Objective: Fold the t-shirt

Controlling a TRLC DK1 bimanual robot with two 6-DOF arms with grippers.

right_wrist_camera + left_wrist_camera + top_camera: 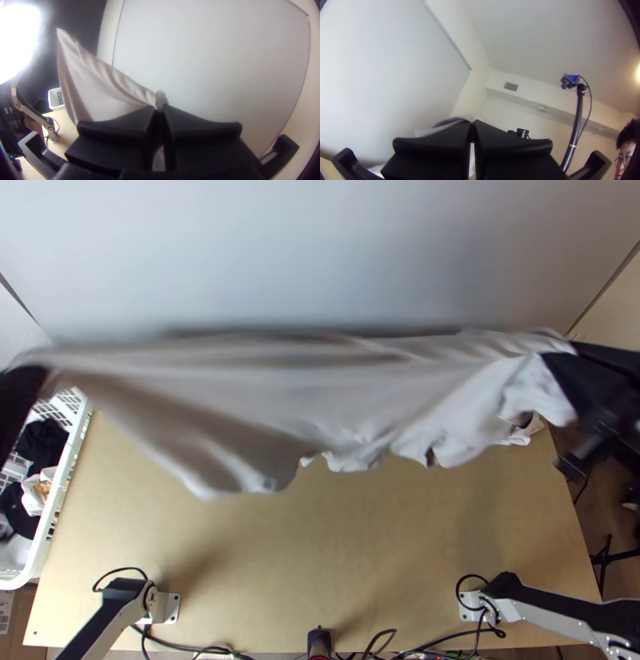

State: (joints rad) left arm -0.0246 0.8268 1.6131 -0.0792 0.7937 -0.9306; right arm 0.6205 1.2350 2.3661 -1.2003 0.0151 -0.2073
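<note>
The light t-shirt (304,396) hangs stretched between both grippers high over the table, its lower edge uneven and loose. At the top view's left edge is my left gripper (28,376), at one upper end of the cloth; in the left wrist view my left gripper (472,125) is shut with cloth (465,118) at its tips. My right gripper (564,356) holds the other upper end; in the right wrist view the right gripper (160,108) is shut on a bunched bit of the shirt (100,86), which stretches away from it.
A white basket (60,500) with dark and light clothes stands at the table's left edge. Another light cloth (524,432) lies at the table's far right, partly behind the shirt. Cables (200,648) run along the near edge of the wooden table (320,548).
</note>
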